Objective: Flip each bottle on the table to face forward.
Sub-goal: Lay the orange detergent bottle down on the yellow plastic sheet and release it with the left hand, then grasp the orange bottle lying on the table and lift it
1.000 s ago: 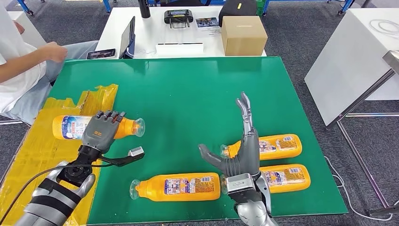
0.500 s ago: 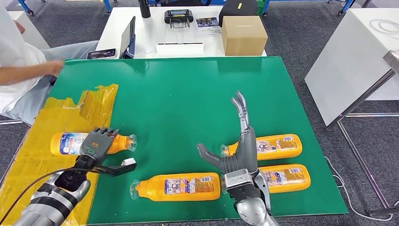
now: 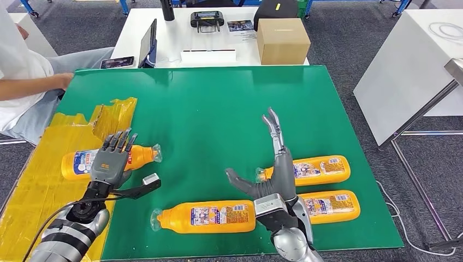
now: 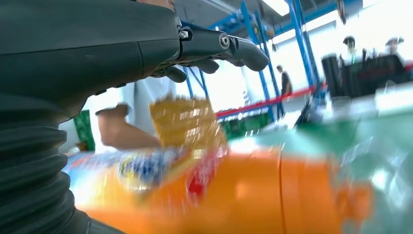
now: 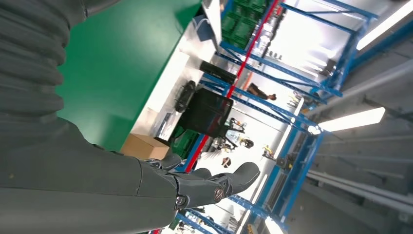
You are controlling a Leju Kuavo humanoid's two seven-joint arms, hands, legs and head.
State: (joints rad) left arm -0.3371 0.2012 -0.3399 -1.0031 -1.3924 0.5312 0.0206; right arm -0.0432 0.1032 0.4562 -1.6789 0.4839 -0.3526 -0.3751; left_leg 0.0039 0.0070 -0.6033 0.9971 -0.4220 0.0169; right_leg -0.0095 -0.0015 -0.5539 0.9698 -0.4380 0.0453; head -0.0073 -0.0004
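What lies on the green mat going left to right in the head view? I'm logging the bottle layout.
Left bottle under the left hand → front-middle bottle → right hand → two bottles at the right, one farther and one nearer.

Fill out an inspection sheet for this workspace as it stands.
Surface: green table top, with crumpled yellow sheeting along its left side.
Job's things: four orange bottles lying flat: left bottle, front bottle, two right bottles.
Clutter: nothing seen on the green surface.
Hands: left hand over the left bottle, fingers extended; whether it touches cannot be told. Right hand open, fingers extended, holding nothing.
Cables: black cable by the left arm; white cable on the side table.
Surroundings: cardboard box, controller, tablet, phone on the white table behind; person seated at left.
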